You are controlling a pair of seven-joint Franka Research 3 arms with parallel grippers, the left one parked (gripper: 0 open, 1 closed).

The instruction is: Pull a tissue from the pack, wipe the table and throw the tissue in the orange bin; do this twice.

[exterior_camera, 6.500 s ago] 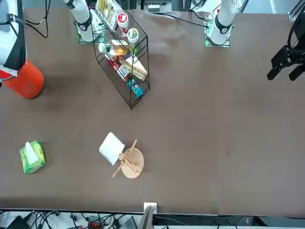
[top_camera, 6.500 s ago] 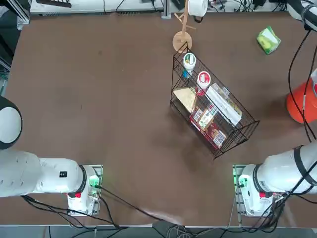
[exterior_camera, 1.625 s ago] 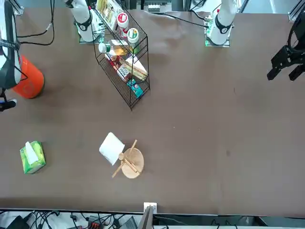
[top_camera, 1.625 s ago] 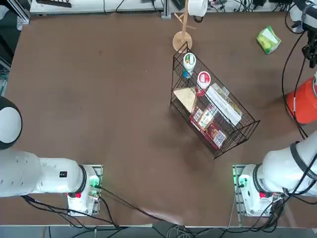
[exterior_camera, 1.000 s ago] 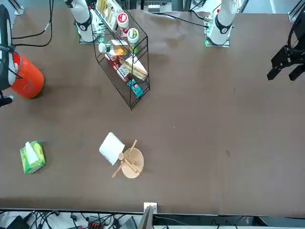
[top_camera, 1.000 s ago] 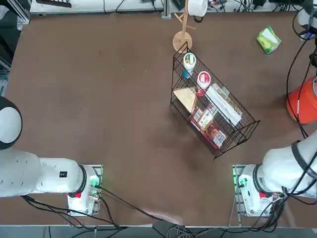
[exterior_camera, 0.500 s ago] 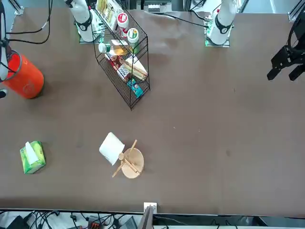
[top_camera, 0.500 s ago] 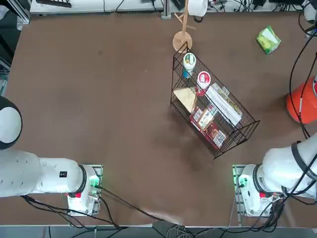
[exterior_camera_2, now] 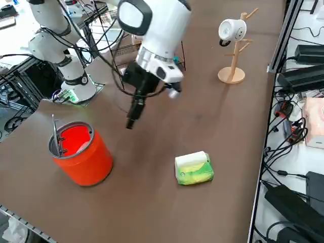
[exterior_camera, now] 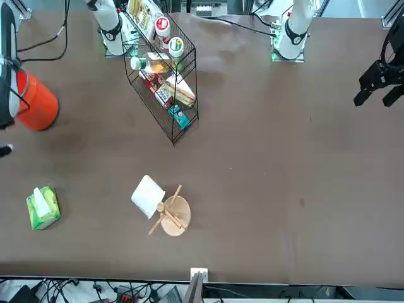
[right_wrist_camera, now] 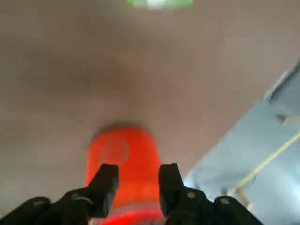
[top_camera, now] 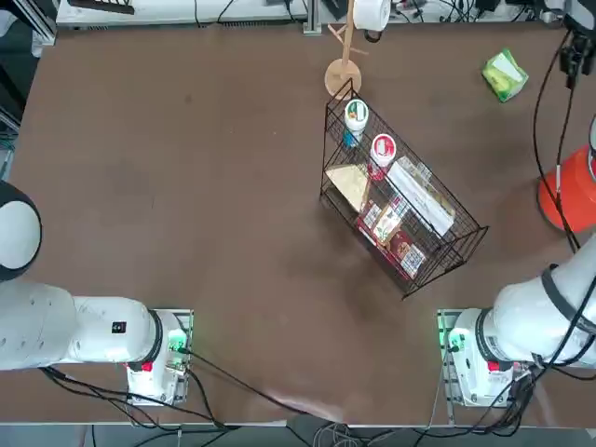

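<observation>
Across the brown table (top_camera: 214,186), going left to right in the top view, a round-based wooden stand (top_camera: 343,78) came first, near the far edge, with a white mug (top_camera: 372,13) hanging on it. Just beside it began the black wire basket (top_camera: 447,256), set at a slant; inside were a green-lidded tub (top_camera: 356,115), a red-lidded tub (top_camera: 383,149) and red-and-white boxes (top_camera: 402,250). Further right, well apart from the basket, the green-and-yellow pack (top_camera: 505,76) lay on the table, its white patch showing. At the far right, the orange bin (top_camera: 570,197) stood upright on the table, nearer the robot than the pack was. The right gripper (right_wrist_camera: 139,172) was raised over the right side of the table, pointing downward, its fingers (right_wrist_camera: 107,183) open — spread apart, with nothing held between them.
</observation>
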